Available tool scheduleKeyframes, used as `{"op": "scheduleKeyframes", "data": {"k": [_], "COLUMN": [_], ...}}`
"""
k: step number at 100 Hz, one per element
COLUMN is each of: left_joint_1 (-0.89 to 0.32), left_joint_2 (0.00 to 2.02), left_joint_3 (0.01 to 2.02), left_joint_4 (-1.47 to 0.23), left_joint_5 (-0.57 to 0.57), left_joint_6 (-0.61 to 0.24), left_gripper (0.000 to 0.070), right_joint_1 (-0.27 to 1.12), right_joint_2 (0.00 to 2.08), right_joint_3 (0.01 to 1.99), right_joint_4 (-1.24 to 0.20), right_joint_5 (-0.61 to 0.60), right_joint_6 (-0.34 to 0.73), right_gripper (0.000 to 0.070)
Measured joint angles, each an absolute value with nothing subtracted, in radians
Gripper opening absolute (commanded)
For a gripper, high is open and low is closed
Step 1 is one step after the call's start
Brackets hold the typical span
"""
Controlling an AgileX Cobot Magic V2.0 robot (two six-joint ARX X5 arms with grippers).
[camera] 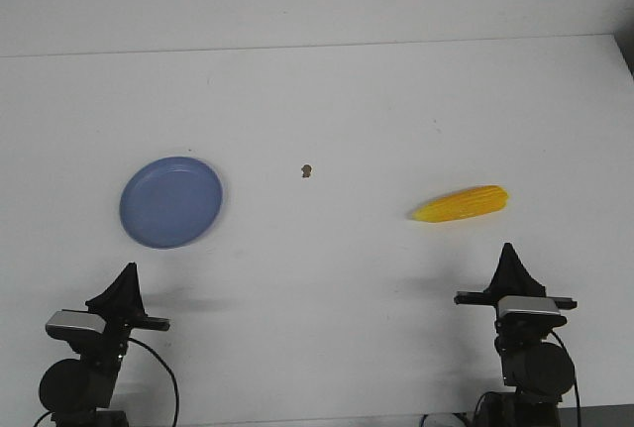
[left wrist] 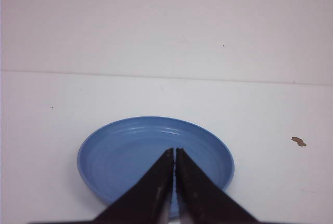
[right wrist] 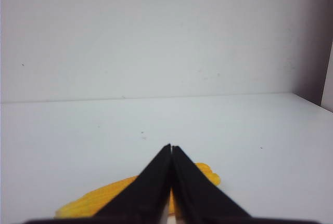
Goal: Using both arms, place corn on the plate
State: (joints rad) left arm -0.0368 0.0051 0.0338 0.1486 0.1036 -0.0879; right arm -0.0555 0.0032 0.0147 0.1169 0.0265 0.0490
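Yellow-orange tapered corn cob [camera: 463,204] untouched on white desk [camera: 347,100]; right end effector [camera: 509,252] closed, empty. Jaws to be opened, cob gripped mid-length. Left end effector [camera: 128,271] closed, empty, near round periwinkle-blue plate [camera: 170,201].

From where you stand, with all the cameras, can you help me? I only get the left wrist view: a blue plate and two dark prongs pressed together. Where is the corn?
Observer: The corn lies on the table's right side, far from the plate, just ahead of the right end effector.
Operator: Is that right one holding the corn?
Observer: No. In the right wrist view its fingers are closed together on nothing, and the corn lies on the table beyond them.
Operator: Which way does the corn point?
Observer: Its narrow tip points toward the plate's side.
Operator: That brown speck I see, what is it?
Observer: A small brown mark on the table, between plate and corn.
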Motion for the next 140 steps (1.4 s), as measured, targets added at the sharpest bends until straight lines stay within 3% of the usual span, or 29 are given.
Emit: {"op": "scheduleKeyframes", "data": {"k": [71, 100, 118, 140], "left_joint_1": [-0.037, -0.037, -0.037, -0.037], "left_joint_2": [0.005, 0.005, 0.029, 0.194], "left_joint_3": [0.034, 0.043, 0.160, 0.408], "left_joint_4": [0.149, 0.163, 0.106, -0.109], "left_joint_5": [0.104, 0.104, 0.103, 0.074], "left_joint_6": [-0.088, -0.088, -0.088, -0.089], "left_gripper": [0.0012, 0.0012, 0.0012, 0.0012], "right_joint_1": [-0.056, -0.056, -0.056, -0.056], "right_joint_2": [0.003, 0.003, 0.005, 0.098], "right_joint_3": [0.015, 0.016, 0.101, 0.330], "right_joint_4": [0.120, 0.227, 0.069, -0.152], "right_joint_5": [0.027, 0.026, 0.023, 0.023], "right_joint_6": [0.049, 0.051, 0.054, 0.068], "right_gripper": [0.0003, 0.0003, 0.0003, 0.0003]}}
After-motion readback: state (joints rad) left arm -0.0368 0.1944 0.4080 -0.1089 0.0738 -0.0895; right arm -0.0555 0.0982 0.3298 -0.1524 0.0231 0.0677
